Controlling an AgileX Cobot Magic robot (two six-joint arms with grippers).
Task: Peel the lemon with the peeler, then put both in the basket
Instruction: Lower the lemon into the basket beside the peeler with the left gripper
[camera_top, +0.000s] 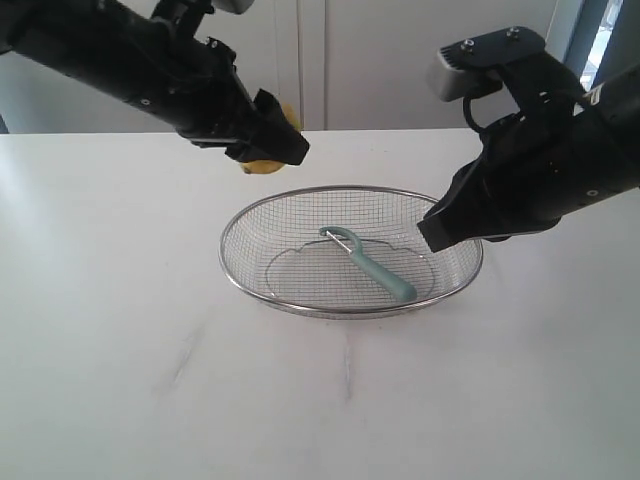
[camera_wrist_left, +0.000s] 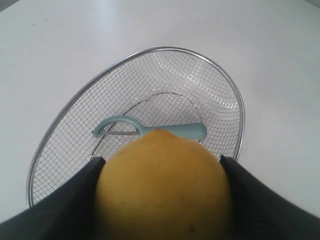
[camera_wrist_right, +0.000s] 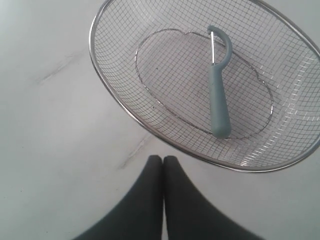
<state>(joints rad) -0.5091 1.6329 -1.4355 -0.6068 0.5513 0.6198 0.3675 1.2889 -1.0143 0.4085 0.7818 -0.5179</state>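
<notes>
The yellow lemon (camera_wrist_left: 162, 187) sits clamped between the black fingers of my left gripper (camera_wrist_left: 160, 162), held in the air behind the basket's far left rim; only parts of the lemon (camera_top: 266, 166) show in the exterior view, below and above the left gripper's fingers. The silver wire basket (camera_top: 246, 215) stands mid-table with the teal peeler (camera_top: 372, 265) lying on its floor, head toward the back. The peeler (camera_wrist_right: 219, 95) and basket (camera_wrist_right: 125, 115) also show in the right wrist view. My right gripper (camera_wrist_right: 163, 159) is shut and empty, above the basket's right rim (camera_top: 432, 232).
The basket rests on a white tabletop (camera_top: 130, 330) with faint grey marks. A pale wall with a door line (camera_top: 312, 60) stands behind the table's far edge.
</notes>
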